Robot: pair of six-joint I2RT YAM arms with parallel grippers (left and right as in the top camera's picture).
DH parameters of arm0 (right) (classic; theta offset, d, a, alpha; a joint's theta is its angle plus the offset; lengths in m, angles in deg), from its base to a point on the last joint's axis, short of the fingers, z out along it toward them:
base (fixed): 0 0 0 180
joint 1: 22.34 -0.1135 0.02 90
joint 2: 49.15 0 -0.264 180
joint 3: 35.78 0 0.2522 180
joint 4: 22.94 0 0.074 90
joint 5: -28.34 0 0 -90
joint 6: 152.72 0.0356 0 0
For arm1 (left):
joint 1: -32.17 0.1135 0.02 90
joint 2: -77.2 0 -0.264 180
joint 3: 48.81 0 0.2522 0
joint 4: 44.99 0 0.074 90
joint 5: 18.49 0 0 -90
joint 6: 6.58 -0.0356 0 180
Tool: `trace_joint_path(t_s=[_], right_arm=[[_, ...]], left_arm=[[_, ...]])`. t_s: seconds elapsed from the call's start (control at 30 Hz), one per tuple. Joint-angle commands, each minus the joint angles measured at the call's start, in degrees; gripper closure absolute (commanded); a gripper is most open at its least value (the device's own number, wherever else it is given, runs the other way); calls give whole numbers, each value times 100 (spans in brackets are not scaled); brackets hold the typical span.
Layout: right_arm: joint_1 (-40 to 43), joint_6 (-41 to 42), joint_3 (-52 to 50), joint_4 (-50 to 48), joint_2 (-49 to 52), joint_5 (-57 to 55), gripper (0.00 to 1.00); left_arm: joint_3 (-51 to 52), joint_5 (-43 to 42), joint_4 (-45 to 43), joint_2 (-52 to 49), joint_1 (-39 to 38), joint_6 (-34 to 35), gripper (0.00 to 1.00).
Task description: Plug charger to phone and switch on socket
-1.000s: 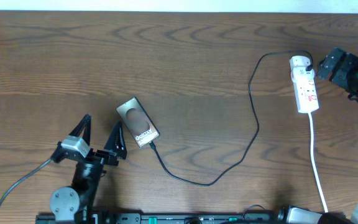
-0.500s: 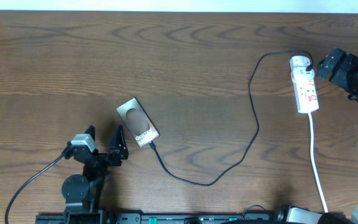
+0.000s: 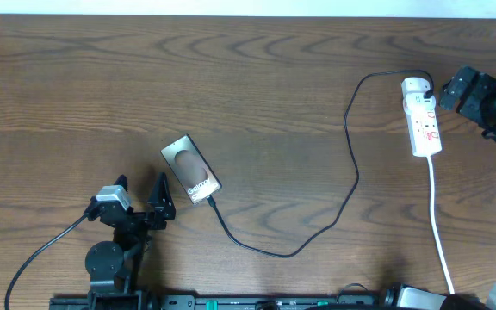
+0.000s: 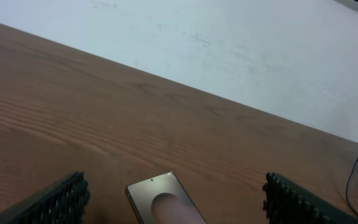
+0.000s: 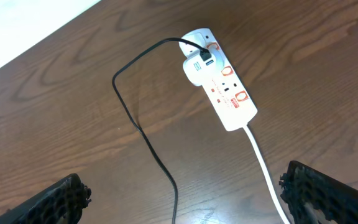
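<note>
My left gripper is spread wide and holds nothing. It sits low at the near left of the bench. The phone lies flat just to its right, clear of both fingers and angled on the wood. The charger reaches the phone's near end with its small tip. I cannot tell whether the tip is fully seated. From there the black cable loops along the near side, then runs up to the far right. It ends at a white plug block in the far end of the socket. My right gripper is also wide open and empty, just right of the socket. The socket's white cord trails toward the near edge.
</note>
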Motion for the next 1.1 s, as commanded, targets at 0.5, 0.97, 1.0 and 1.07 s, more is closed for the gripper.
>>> trace_joint_path(t_s=[0.5, 0.97, 1.0, 1.07], right_arm=[[-22, 68, 46, -9, -66, -42, 1], [-70, 116, -70, -26, -439, -63, 1], [-125, 227, -179, -192, -621, -63, 1], [-269, 398, -492, -741, -953, -59, 1]], left_arm=[[83, 13, 234, 37, -24, -74, 12], [83, 11, 234, 37, -24, -74, 12], [83, 13, 234, 37, -24, -74, 12], [83, 13, 234, 37, -24, -74, 12]])
